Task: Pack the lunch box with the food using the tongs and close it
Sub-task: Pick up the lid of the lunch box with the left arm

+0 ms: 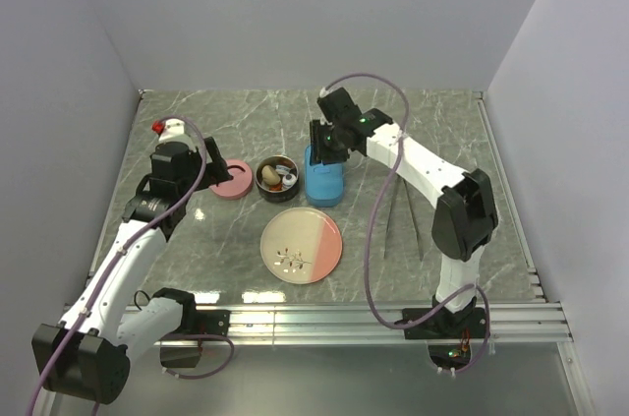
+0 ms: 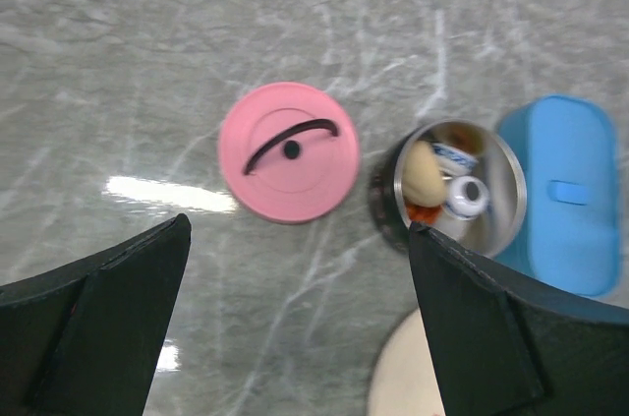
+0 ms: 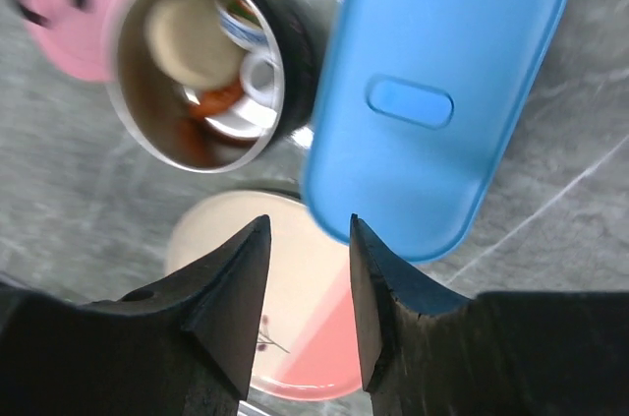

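1. Reach on the right: the arm rises from its base, bends at the elbow and stretches forward and to the left over the table (image 1: 197, 249), with its wrist pointing down.
2. The right gripper (image 3: 310, 229) hangs above the blue box (image 3: 442, 91). Its fingers stand a moderate gap apart with nothing between them.
3. The left arm leans forward along the left side of the table. The left gripper (image 2: 300, 229) hovers near the pink lid (image 2: 290, 150), spread wide and holding nothing.
4. The tongs (image 1: 398, 205) lie flat on the table to the right of the plate (image 1: 319, 239), partly under the right forearm. They are well apart from both grippers, and neither holds them.
5. The food (image 3: 231, 82) sits inside the round steel container (image 3: 133, 91). The container stands uncovered between the pink lid and the blue box, just beside each.
6. The container is just to the left of the right gripper. From the left gripper it lies to the right, past the lid.
7. The plate lies just beside the container and the box, on the side toward the arms' bases.
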Robot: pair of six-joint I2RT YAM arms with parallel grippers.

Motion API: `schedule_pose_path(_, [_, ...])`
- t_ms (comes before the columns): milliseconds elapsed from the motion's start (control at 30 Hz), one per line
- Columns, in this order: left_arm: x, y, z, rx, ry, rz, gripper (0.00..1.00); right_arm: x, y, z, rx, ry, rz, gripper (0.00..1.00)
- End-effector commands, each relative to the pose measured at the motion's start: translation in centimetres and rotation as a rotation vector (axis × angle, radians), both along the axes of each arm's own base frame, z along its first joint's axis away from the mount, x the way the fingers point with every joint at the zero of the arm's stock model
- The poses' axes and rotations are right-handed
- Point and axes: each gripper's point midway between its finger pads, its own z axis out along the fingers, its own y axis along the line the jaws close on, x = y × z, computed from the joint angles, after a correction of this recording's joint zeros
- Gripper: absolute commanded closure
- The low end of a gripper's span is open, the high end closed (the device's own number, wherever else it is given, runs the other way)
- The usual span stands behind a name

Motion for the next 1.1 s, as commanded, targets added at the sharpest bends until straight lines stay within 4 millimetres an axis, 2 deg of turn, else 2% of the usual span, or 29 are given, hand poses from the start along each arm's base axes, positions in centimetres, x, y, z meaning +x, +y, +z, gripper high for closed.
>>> schedule_pose_path(0, [1.1,2.1,0.5,0.117,-0.019,0.047,0.01,1.0,0.4,6.8,0.083,-0.15,0.002,0.54])
schedule_pose_path(100, [2.1,3.3,0.0,0.24,-0.025,-0.01,0.0,1.0,0.4,8.3,0.108,-0.173,-0.004,0.53])
schedule_pose_path(167, [2.7,3.1,-0.4,0.285,-0.024,-0.072,0.0,0.7,0.3,8.8,0.121,-0.181,-0.003,0.53])
schedule_pose_path(233, [3.9,2.1,-0.9,0.262,-0.032,-0.145,0.01,0.4,0.1,9.4,0.131,-0.19,-0.007,0.53])
schedule_pose_path(300, [4.8,2.6,-2.0,0.295,-0.012,-0.165,0.02,0.1,-0.3,9.4,0.135,-0.187,-0.014,0.53])
schedule_pose_path(333, [5.2,2.6,-1.9,0.308,-0.027,-0.177,0.02,0.0,-0.4,9.4,0.135,-0.187,-0.016,0.53])
schedule_pose_path(467, [6.1,1.2,-3.4,0.39,-0.053,-0.343,0.04,-0.9,-1.5,9.5,0.142,-0.185,-0.032,0.52])
schedule_pose_path(500, [6.2,1.3,-4.4,0.399,-0.034,-0.346,0.05,-1.0,-1.5,9.6,0.146,-0.189,-0.033,0.52])
schedule_pose_path(567, [6.7,1.0,-4.8,0.406,-0.048,-0.371,0.05,-1.3,-2.0,9.6,0.149,-0.187,-0.038,0.52])
schedule_pose_path(633, [6.7,-0.4,-5.8,0.372,-0.037,-0.447,0.05,-1.4,-2.3,9.6,0.152,-0.185,-0.041,0.52])
schedule_pose_path(667, [7.4,-0.6,-5.3,0.373,-0.06,-0.456,0.05,-1.4,-2.5,9.5,0.15,-0.183,-0.044,0.52])
schedule_pose_path(700, [7.6,-0.8,-6.5,0.363,-0.026,-0.471,0.05,-1.5,-2.6,9.5,0.147,-0.182,-0.041,0.52])
schedule_pose_path(767, [8.3,-1.0,-7.7,0.354,0.007,-0.487,0.06,-1.4,-3.1,9.7,0.146,-0.184,-0.047,0.52])
schedule_pose_path(867, [9.2,-1.2,-8.0,0.327,0.005,-0.498,0.06,-1.6,-3.5,10.2,0.152,-0.194,-0.053,0.52])
schedule_pose_path(933, [9.7,-1.1,-9.2,0.319,0.034,-0.5,0.07,-1.8,-3.9,10.2,0.149,-0.194,-0.057,0.52])
schedule_pose_path(967, [10.3,-1.2,-8.9,0.317,0.032,-0.501,0.07,-1.8,-4.1,10.3,0.148,-0.197,-0.06,0.52])
schedule_pose_path(1000, [10.5,-1.2,-9.8,0.302,0.056,-0.501,0.08,-2.1,-4.5,10.2,0.146,-0.197,-0.062,0.52])
schedule_pose_path(1067, [11.0,-1.3,-9.8,0.291,0.052,-0.5,0.08,-2.1,-4.8,10.1,0.146,-0.197,-0.066,0.52])
